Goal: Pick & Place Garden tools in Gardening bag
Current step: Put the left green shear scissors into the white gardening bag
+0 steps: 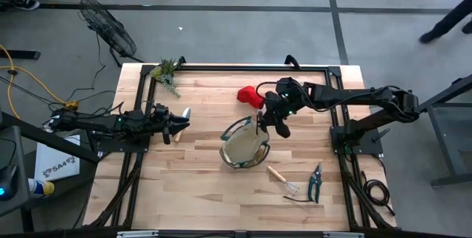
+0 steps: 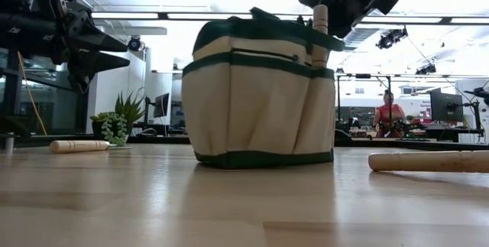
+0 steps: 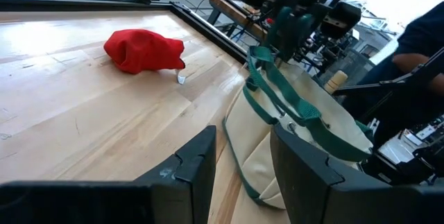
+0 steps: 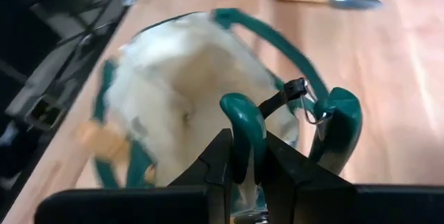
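The tan gardening bag point(image 1: 243, 148) with green trim stands upright on its base mid-table; a wooden handle point(image 2: 320, 19) sticks up from its side. My right gripper point(image 1: 270, 117) hovers over the bag's far right rim, shut on a green-handled pruner point(image 4: 291, 123). My left gripper point(image 3: 239, 161) is open and empty at the table's left, pointing toward the bag. A silver trowel point(image 1: 184, 113) lies by it. The red glove point(image 1: 249, 94) lies beyond the bag. A wooden-handled rake point(image 1: 282, 180) and a second pruner point(image 1: 316, 181) lie at the near right. My right gripper pinches one green handle of the pruner point(image 4: 242, 137) between its two fingers, coming in at a slant. The other handle point(image 4: 340, 123) stands free beside the fingers. The pruner is lifted clear, above the bag's open mouth point(image 4: 187, 92); its blades are hidden.
A green plant sprig point(image 1: 167, 72) lies at the far left corner. A black frame point(image 1: 236, 67) borders the table. Bare wood shows at the near left and near middle. A person point(image 2: 388, 113) sits in the room behind.
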You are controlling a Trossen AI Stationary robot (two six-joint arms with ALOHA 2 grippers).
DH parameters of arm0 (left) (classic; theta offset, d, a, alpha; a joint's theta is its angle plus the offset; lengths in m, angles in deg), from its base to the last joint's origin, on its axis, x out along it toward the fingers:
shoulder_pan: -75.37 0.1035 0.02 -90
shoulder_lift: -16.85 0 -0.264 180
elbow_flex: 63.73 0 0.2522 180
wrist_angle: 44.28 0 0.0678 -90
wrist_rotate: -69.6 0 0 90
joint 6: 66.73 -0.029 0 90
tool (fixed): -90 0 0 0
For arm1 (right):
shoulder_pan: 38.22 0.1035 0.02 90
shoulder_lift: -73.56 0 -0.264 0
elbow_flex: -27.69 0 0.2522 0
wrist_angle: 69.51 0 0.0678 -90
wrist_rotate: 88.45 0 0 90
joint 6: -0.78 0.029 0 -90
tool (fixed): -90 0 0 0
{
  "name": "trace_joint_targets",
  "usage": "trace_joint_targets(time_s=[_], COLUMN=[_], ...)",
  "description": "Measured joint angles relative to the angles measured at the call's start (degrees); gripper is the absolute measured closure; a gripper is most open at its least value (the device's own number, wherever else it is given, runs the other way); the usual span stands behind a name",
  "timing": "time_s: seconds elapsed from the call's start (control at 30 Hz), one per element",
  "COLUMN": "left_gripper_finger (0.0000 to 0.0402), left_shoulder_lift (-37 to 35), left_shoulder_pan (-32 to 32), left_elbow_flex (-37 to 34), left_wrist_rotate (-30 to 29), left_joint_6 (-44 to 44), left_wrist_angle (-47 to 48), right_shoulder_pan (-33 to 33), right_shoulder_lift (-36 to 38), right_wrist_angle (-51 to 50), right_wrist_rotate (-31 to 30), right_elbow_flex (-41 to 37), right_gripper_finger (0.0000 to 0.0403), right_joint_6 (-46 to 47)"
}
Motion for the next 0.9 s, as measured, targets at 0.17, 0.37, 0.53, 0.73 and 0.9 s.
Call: trace_joint_targets(time_s=[0.17,0.37,0.53,0.73,0.9], left_gripper_finger=[0.0268,0.0268,0.0268,0.0268,0.0268], left_shoulder_lift=[0.00,0.00,0.00,0.00,0.00], left_shoulder_pan=[0.00,0.00,-0.01,-0.02,-0.01], left_elbow_flex=[0.00,0.00,0.00,0.00,0.00], left_wrist_rotate=[-0.02,-0.02,-0.04,-0.04,-0.04], left_joint_6=[0.00,0.00,0.00,0.00,0.00], left_wrist_angle=[0.00,0.00,0.00,0.00,-0.01], right_shoulder_pan=[-0.01,0.11,0.11,0.11,0.13], right_shoulder_lift=[0.00,0.00,0.00,0.00,0.00], right_wrist_angle=[0.24,0.21,0.24,0.24,0.24], right_wrist_rotate=[1.41,9.29,10.58,10.75,11.04], right_elbow_flex=[0.00,0.00,0.00,0.00,0.00], right_gripper_finger=[0.0364,0.0363,0.0362,0.0347,0.0342], right_joint_6=[0.05,-13.64,-15.29,-15.43,-15.35])
